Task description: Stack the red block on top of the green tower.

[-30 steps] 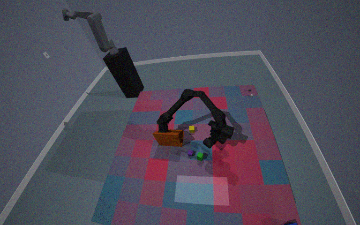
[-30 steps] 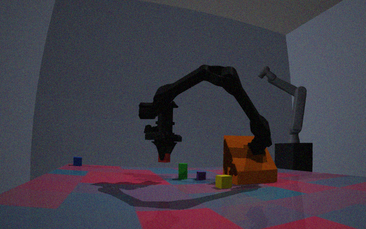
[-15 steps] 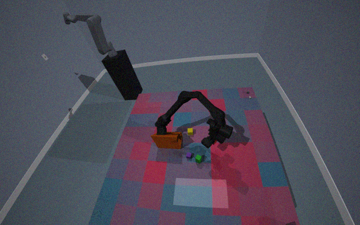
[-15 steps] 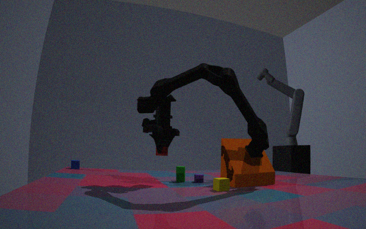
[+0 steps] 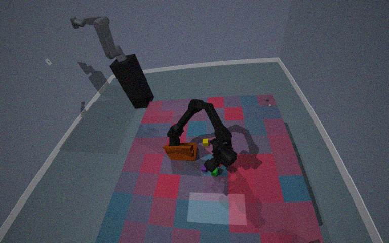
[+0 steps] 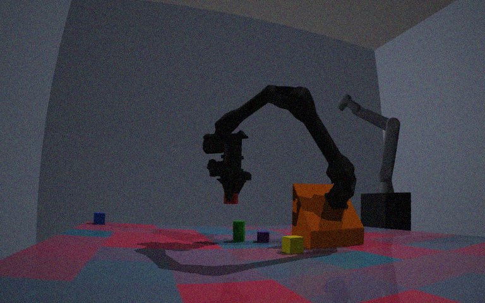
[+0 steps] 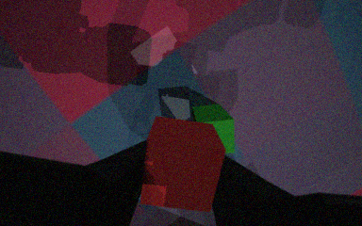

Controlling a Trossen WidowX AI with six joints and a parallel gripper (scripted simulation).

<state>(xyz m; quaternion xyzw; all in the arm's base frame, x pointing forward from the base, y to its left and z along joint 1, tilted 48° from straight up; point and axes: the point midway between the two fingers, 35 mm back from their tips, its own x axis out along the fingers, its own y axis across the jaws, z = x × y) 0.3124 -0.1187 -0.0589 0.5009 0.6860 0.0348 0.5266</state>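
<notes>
My gripper (image 6: 230,199) is shut on the red block (image 6: 227,199) (image 7: 185,165) and holds it in the air, pointing down. In the top view the arm hides most of the block. The green tower (image 5: 214,172) (image 6: 238,231) (image 7: 225,134) stands upright on the floor. In the exterior view the red block is clearly higher than the tower's top, a little to the left of it, with a gap between them. In the wrist view the block partly covers the tower, which shows behind its upper right corner.
A purple block (image 5: 203,168) (image 6: 263,237) lies close beside the tower. A yellow block (image 5: 205,142) (image 6: 292,244) lies nearer the orange base (image 5: 180,153) (image 6: 336,237) of the arm. A blue block (image 6: 99,218) lies far left in the exterior view. A grey arm on a black pedestal (image 5: 131,80) (image 6: 386,210) stands behind.
</notes>
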